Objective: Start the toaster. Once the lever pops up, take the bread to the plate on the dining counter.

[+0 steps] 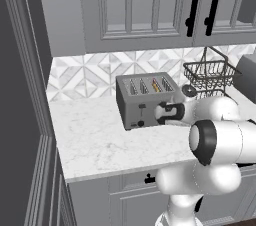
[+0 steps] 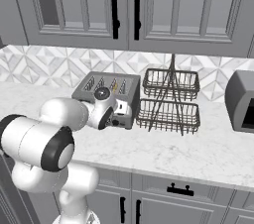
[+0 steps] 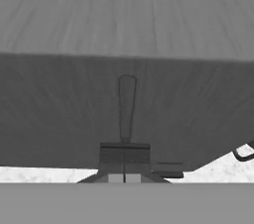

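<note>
The grey brushed-metal toaster (image 1: 145, 101) (image 2: 101, 85) stands on the marble kitchen counter near the tiled wall. A golden-crusted slice of bread (image 1: 156, 86) (image 2: 115, 87) sits low in one of its top slots. My gripper (image 1: 159, 113) (image 3: 124, 174) is shut and pressed up against the right side of the toaster's front. In the hand view the fingertips sit just under the black lever (image 3: 124, 152), which is at the bottom of its vertical slot (image 3: 126, 106). Nothing is held between the fingers. The plate and the dining counter are out of view.
A black two-tier wire basket (image 1: 207, 76) (image 2: 170, 100) stands right of the toaster. Further right is a grey appliance (image 2: 242, 101). Grey wall cabinets (image 1: 150, 5) hang above, and a tall grey panel (image 1: 20, 95) closes off the counter's left end.
</note>
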Controlling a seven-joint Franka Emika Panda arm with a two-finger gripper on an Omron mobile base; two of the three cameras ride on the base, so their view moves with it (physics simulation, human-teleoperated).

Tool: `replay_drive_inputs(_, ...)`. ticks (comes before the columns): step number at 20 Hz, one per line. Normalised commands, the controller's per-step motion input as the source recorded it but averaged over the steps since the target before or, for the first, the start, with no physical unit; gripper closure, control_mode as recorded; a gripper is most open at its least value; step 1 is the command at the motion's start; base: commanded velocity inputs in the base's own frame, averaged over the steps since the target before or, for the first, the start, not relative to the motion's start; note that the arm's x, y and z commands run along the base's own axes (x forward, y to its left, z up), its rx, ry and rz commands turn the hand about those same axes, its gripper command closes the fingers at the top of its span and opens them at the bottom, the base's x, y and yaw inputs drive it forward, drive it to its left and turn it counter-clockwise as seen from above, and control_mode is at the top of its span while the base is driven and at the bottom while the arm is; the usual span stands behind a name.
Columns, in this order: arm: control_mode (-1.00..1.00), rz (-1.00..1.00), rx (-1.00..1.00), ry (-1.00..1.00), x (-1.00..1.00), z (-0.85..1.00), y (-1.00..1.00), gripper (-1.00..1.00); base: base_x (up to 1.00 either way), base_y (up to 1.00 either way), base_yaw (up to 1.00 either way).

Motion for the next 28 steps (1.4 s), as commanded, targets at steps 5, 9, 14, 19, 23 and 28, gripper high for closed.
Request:
replay_drive_inputs(5,-1.00,0.00,0.00,-0.06,-0.26,-0.65,-0.03,1.00,0.00,0.00,0.00)
replay_drive_inputs(9,-1.00,-0.06,0.00,-0.25,-0.68,0.55,0.00,1.00,0.00,0.00,0.00)
replay_drive_inputs(14,-1.00,-0.02,0.02,-0.22,-0.71,1.00,0.00,1.00,0.00,0.00,0.00)
replay_drive_inputs(19,-1.00,0.00,0.00,-0.05,-0.24,1.00,0.00,1.00,0.00,0.00,0.00)
replay_drive_inputs(23,-1.00,0.00,0.00,0.00,0.00,1.00,0.06,1.00,0.00,0.00,0.00)
replay_drive_inputs(28,-1.00,0.00,0.00,0.07,0.00,0.95,0.19,1.00,0.00,0.00,0.00)
